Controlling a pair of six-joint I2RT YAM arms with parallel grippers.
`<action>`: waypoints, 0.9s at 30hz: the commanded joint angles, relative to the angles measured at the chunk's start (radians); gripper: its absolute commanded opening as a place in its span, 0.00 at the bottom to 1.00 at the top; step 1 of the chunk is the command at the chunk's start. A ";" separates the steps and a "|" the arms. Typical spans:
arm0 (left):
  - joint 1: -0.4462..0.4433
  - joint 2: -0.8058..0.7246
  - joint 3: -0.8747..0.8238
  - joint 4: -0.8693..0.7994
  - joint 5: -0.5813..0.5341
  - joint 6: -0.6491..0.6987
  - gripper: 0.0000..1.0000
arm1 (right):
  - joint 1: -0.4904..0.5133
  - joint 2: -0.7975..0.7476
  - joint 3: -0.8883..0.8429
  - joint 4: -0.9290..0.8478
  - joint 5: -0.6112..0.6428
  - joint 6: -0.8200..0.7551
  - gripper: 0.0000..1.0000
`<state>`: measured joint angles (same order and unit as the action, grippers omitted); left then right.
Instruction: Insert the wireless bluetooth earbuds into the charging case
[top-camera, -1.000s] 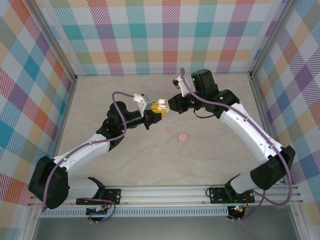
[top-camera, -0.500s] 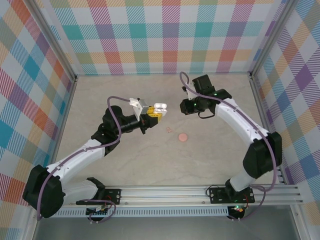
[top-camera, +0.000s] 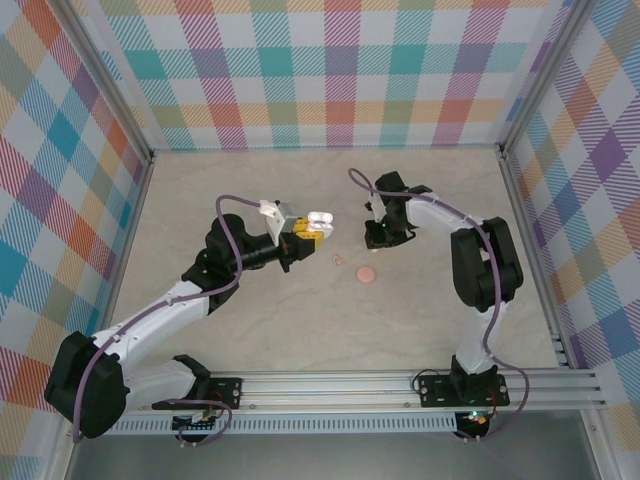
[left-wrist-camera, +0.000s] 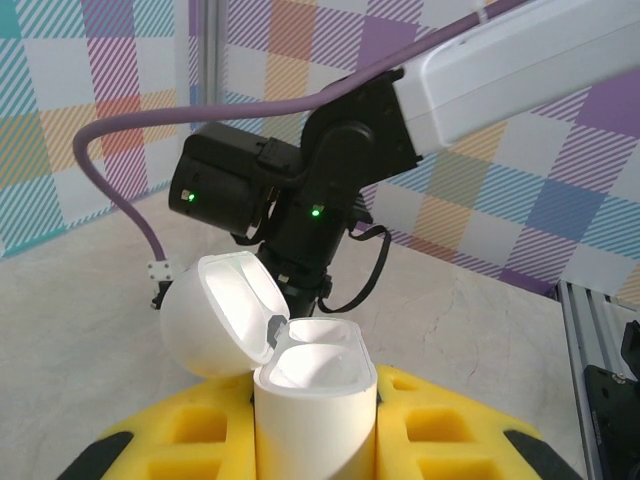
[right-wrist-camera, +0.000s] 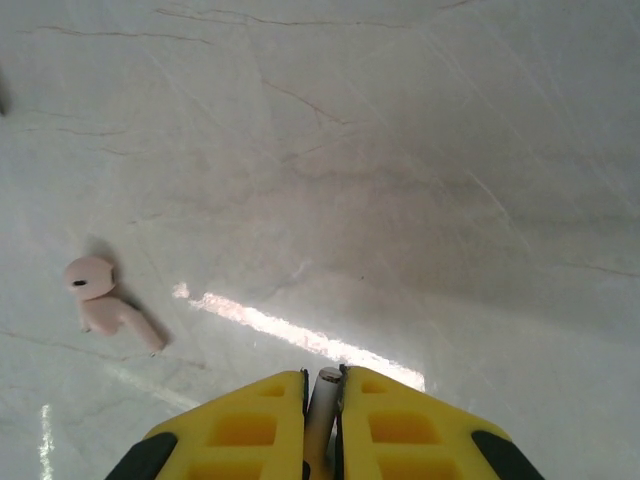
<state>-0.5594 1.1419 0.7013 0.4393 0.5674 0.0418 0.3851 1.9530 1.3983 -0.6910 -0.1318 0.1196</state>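
Salmon disc (top-camera: 366, 272) is seen flat on the tabletop (top-camera: 250, 320), just right of centre. A pinkish earbud-shaped piece (right-wrist-camera: 100, 300) is lying on its side at the centre, just beside the disc and apart from both grippers.

Right gripper (right-wrist-camera: 322, 420) is pointed down over the tabletop, right of centre and slightly toward the far edge. Its yellow fingers are pinched nearly together on a thin white earbud (right-wrist-camera: 325, 392). Only the stem end is shown; the bud body is hidden between the pads.

Left gripper (top-camera: 305, 233) is raised left of centre and clamped on the charging case (left-wrist-camera: 315, 400), which is held upright. The lid (left-wrist-camera: 225, 315) is swung open to the left. The lower case body is visible between the yellow pads. The contents of the wells cannot be made out.

Beyond the case, two green lights are lit on the right arm (left-wrist-camera: 300, 190). The frame's lower edge cuts off the left fingers.
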 joint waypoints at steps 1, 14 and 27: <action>0.009 -0.022 -0.020 0.023 0.012 -0.015 0.00 | -0.012 0.034 0.055 -0.024 0.025 -0.010 0.14; 0.009 -0.021 -0.029 0.035 0.008 -0.020 0.00 | -0.069 0.029 0.039 -0.052 0.104 0.019 0.45; 0.009 -0.021 -0.028 0.038 0.007 -0.024 0.00 | -0.094 0.044 0.042 -0.093 0.093 0.000 0.46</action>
<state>-0.5594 1.1412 0.6773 0.4461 0.5667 0.0269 0.2939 1.9995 1.4345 -0.7597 -0.0193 0.1261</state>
